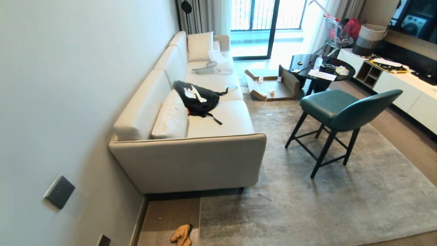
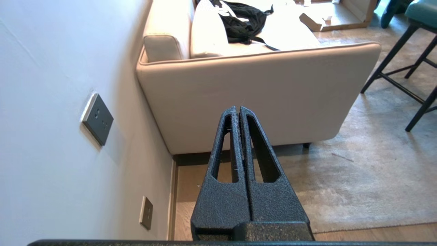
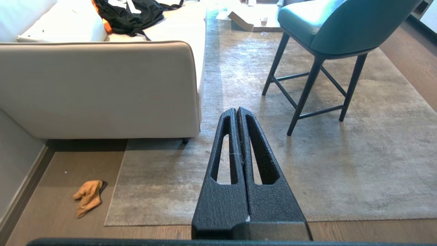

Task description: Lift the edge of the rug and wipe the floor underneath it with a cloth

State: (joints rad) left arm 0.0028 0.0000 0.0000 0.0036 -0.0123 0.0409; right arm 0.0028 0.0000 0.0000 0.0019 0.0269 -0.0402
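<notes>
Item: small soft mustard-tan cloth (image 3: 88, 197) with a dark grey underside, lying crumpled on the light brown wood-plank floor (image 3: 51, 177), just beside the rug edge (image 3: 114, 191) and near the cream fabric sofa (image 3: 99, 85).

Handling: probably light and limp, bunching under a pinch; any raised fold is offering a hold.

Item: thin light grey mottled short-pile rug, lying flat. Likely floppy and heavier than it looks; the square corner nearest the cloth seems the best place to lift.

Tools: left gripper (image 2: 238, 110) and right gripper (image 3: 237, 110) are hanging above the floor, fingers pressed together, holding nothing.
</notes>
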